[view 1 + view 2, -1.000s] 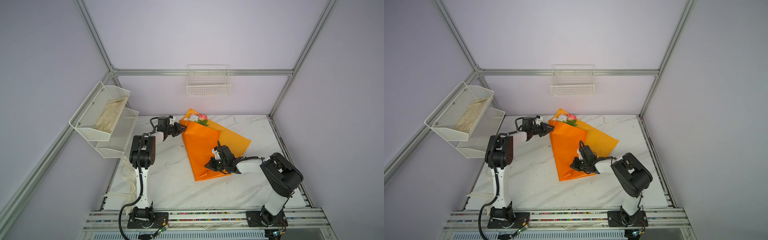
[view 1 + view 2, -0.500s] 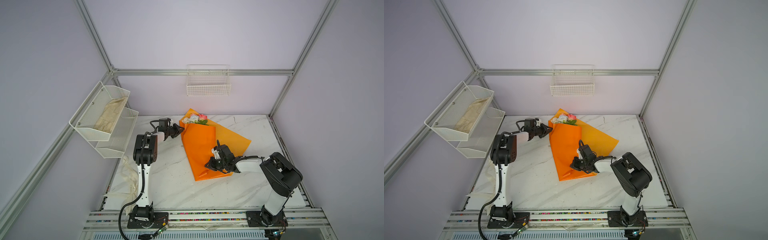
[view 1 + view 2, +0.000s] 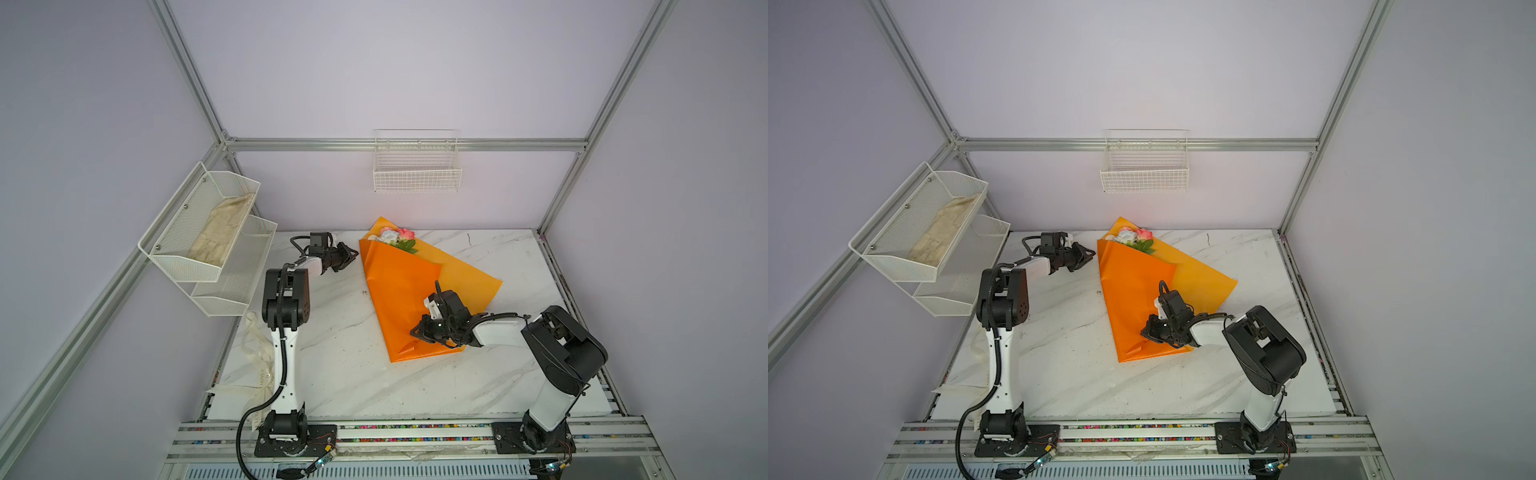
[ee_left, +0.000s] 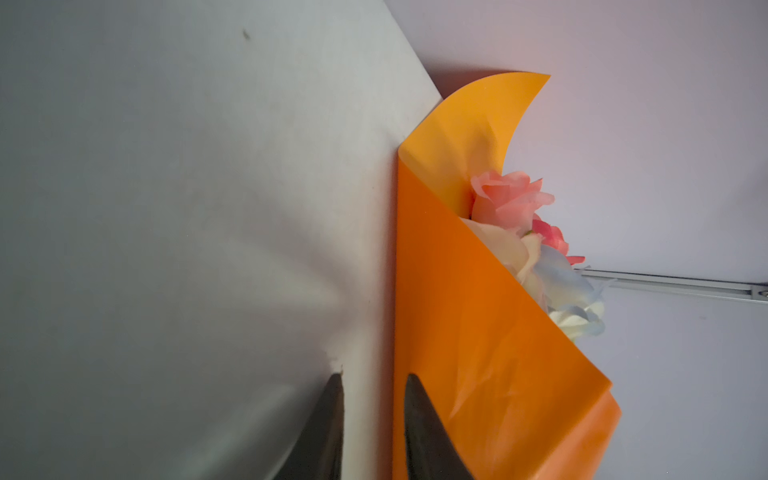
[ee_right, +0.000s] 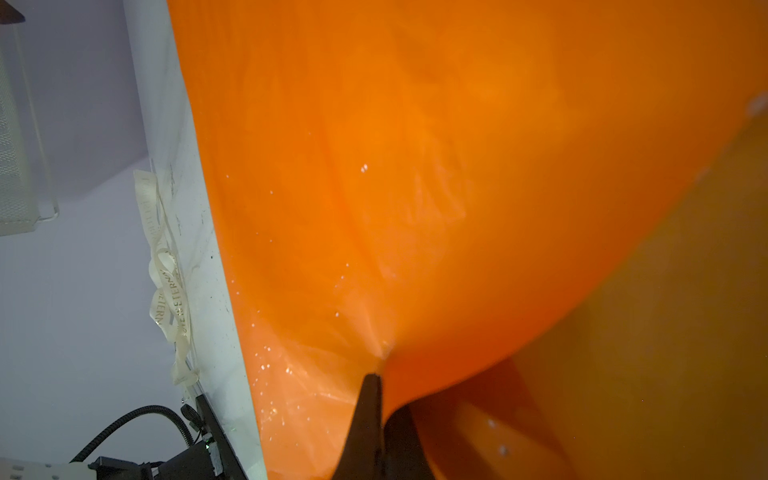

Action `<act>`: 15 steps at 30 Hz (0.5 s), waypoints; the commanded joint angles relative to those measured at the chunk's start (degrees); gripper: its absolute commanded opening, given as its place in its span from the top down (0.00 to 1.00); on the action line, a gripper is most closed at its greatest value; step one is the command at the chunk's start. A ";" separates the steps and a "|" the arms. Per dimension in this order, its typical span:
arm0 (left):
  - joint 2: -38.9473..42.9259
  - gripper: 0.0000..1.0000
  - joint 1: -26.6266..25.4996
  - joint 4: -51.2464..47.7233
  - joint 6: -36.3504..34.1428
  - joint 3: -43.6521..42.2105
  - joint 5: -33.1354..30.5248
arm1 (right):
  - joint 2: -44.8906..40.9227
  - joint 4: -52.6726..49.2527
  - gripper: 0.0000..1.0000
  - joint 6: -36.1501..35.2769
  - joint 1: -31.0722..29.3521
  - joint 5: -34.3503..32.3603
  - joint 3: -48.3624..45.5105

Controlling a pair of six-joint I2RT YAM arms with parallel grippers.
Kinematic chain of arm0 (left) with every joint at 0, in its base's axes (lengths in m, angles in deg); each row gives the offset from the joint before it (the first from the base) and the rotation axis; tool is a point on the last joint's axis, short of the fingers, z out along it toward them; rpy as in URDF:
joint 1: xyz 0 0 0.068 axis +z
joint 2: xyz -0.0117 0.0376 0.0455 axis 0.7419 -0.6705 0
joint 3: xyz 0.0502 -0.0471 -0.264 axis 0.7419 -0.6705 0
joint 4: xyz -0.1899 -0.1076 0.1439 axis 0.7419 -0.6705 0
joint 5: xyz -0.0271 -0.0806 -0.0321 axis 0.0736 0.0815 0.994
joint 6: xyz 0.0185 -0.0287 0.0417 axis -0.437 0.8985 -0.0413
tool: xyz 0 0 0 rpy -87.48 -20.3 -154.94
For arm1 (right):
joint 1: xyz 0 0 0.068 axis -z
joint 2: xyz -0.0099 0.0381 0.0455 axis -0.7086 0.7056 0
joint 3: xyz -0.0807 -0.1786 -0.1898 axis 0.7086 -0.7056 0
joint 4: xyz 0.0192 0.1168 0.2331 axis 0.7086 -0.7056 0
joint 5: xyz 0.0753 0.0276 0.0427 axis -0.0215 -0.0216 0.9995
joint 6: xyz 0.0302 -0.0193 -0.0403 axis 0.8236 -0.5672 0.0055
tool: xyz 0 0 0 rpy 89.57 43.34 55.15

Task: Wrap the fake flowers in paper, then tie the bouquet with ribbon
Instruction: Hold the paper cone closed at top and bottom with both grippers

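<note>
Bouquet of fake flowers [image 3: 399, 299] lies flat on the marble table [image 3: 340, 374], toward the back. Its roses [image 3: 394, 237] point at the rear wall and its stem end points toward me. Its orange wrapping paper [image 3: 465, 282] is folded over from one side only, and the other flap lies spread on the table.

My right pincer [image 5: 374, 376] is clenched on that paper low down near the stem end, and the sheet puckers at the tips. My left pincer [image 4: 372, 378] sits just beside the paper's edge up by the roses, jaws a little apart with nothing in them. Whether a finger touches the sheet I cannot tell.

I judge the step in hand to be the wrapping, with no tie begun. The cream ribbon [image 3: 261, 365] hangs off the table's left edge by my left arm's base, well apart from the bouquet. Next, I reckon, the loose flap must come over and the neck be held narrow while the ribbon is fetched.
</note>
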 commanded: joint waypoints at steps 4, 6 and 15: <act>19.34 0.69 -0.78 0.96 -4.26 -11.00 3.87 | -0.16 -2.61 1.00 -0.52 0.33 -0.60 0.84; 23.97 0.73 -2.09 2.58 -3.92 -17.20 5.29 | -0.13 -2.53 1.00 -0.57 0.34 -0.74 1.06; 25.07 0.80 -7.50 18.58 0.85 -32.64 11.10 | -0.40 -1.90 1.00 -0.59 0.35 -0.82 0.93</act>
